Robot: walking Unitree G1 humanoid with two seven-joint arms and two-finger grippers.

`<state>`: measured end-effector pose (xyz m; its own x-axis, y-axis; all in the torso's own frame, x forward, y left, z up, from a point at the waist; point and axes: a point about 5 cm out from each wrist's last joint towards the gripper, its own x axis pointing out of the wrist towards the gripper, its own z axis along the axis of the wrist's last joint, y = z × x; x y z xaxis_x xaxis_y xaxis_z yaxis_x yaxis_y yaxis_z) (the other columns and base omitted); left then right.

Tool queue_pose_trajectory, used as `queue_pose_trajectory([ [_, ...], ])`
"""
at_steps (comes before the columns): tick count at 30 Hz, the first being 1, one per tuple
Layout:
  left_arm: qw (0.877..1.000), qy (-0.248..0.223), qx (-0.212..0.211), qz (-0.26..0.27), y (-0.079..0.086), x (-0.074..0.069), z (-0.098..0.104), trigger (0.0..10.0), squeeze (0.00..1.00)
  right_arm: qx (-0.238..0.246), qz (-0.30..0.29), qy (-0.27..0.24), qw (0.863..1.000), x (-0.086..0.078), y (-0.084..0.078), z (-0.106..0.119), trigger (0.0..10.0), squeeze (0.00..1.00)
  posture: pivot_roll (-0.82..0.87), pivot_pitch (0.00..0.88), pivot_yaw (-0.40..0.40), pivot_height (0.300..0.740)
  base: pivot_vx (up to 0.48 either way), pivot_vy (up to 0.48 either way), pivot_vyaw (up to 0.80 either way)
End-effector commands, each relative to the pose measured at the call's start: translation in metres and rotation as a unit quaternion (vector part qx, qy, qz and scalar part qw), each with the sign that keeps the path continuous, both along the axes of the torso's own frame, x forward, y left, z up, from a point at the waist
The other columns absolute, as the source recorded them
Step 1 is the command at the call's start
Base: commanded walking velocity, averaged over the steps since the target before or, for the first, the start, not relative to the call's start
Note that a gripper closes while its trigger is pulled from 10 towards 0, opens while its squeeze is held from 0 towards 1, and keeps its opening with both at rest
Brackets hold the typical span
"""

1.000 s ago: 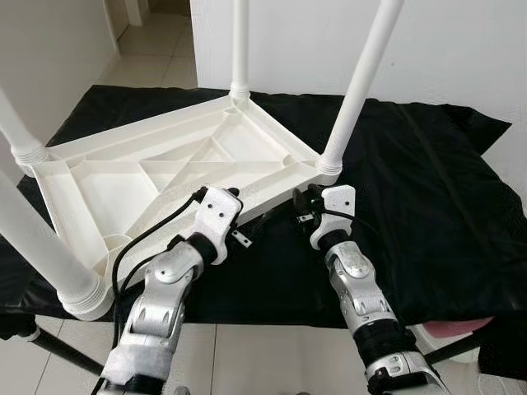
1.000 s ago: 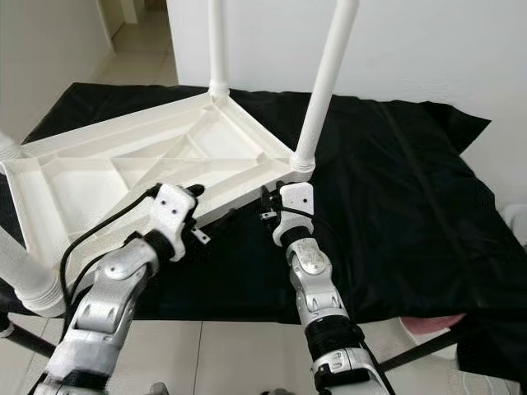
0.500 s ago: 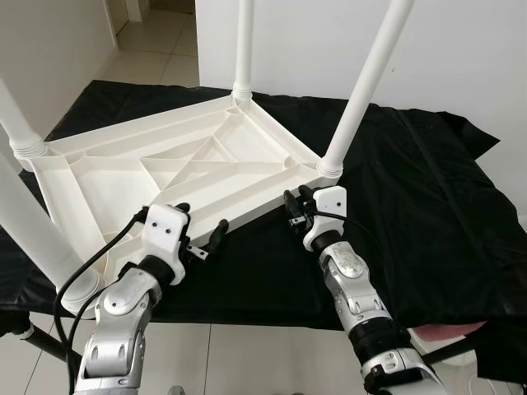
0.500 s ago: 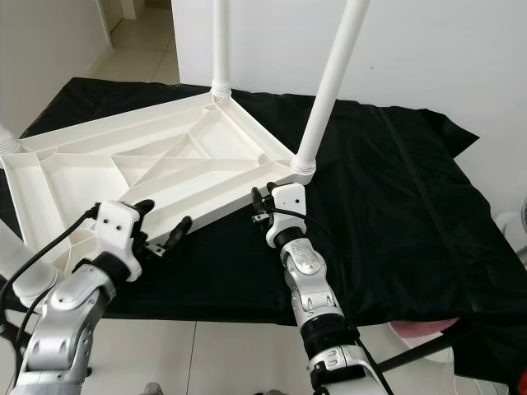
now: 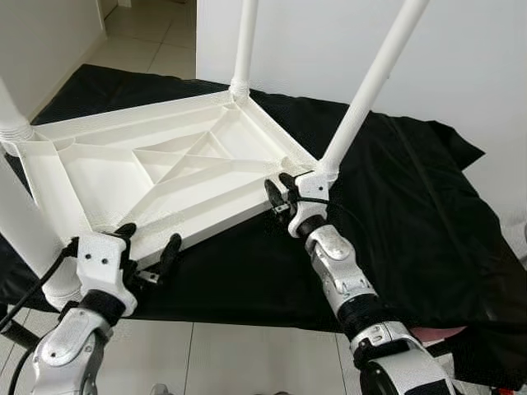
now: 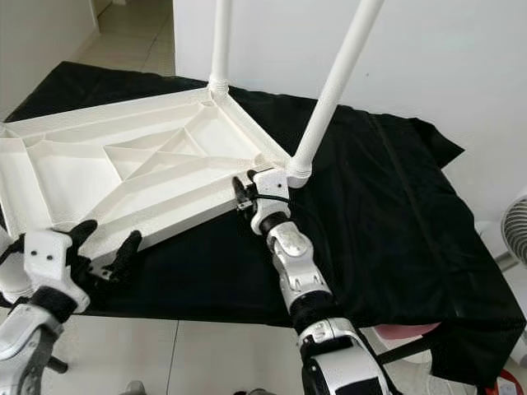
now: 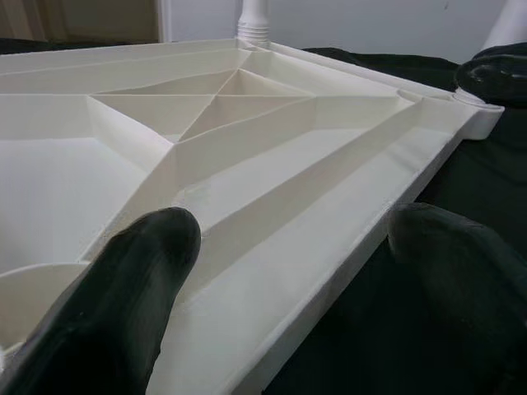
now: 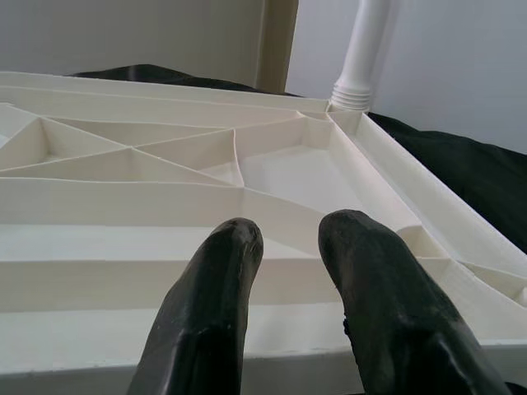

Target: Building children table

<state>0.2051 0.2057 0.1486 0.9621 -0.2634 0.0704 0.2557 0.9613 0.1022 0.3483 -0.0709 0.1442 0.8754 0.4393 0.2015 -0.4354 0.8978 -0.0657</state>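
The white plastic children's table lies upside down on a black cloth, ribbed underside up. White legs stand up from its corners, one at the near right, one at the far corner and one at the left. My left gripper is open and straddles the near rim: one finger rests inside the underside, the other outside it. My right gripper sits at the rim beside the near-right leg socket. Its fingers are slightly apart over the rim, holding nothing.
The cloth-covered surface ends just in front of me, with tiled floor below. A white wall stands behind. A fan is at the far right and a pink object lies under the right edge. A doorway opens at the far left.
My left gripper has slid left along the near rim toward the near-left corner. The right gripper has moved forward to the near-right leg socket. The view has shifted too.
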Motion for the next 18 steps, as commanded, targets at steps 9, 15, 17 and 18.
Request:
queue_pose_trajectory([
  [9, 0.999, 0.039, -0.003, -0.021, 0.020, -0.039, 0.006, 10.0, 0.00, -0.005, 0.001, 0.012, 1.000, 0.006, -0.002, -0.006, 10.0, 0.00, 0.28, 0.057, -0.162, 0.740, 0.000, 0.000, 0.00],
  [15, 0.999, 0.029, -0.003, -0.030, 0.021, -0.052, 0.016, 10.0, 0.00, -0.001, 0.014, 0.016, 1.000, 0.006, 0.008, -0.007, 10.0, 0.00, 0.31, 0.068, -0.164, 0.740, 0.000, 0.000, 0.00],
  [17, 0.999, 0.027, 0.006, -0.026, 0.029, -0.062, 0.020, 10.0, 0.00, 0.002, 0.020, 0.018, 1.000, 0.006, 0.012, -0.008, 10.0, 0.00, 0.33, 0.074, -0.163, 0.740, 0.000, 0.000, 0.00],
  [18, 0.999, 0.027, 0.006, -0.026, 0.029, -0.062, 0.020, 10.0, 0.00, 0.002, 0.020, 0.018, 1.000, 0.006, 0.012, -0.008, 10.0, 0.00, 0.33, 0.074, -0.163, 0.740, 0.000, 0.000, 0.00],
])
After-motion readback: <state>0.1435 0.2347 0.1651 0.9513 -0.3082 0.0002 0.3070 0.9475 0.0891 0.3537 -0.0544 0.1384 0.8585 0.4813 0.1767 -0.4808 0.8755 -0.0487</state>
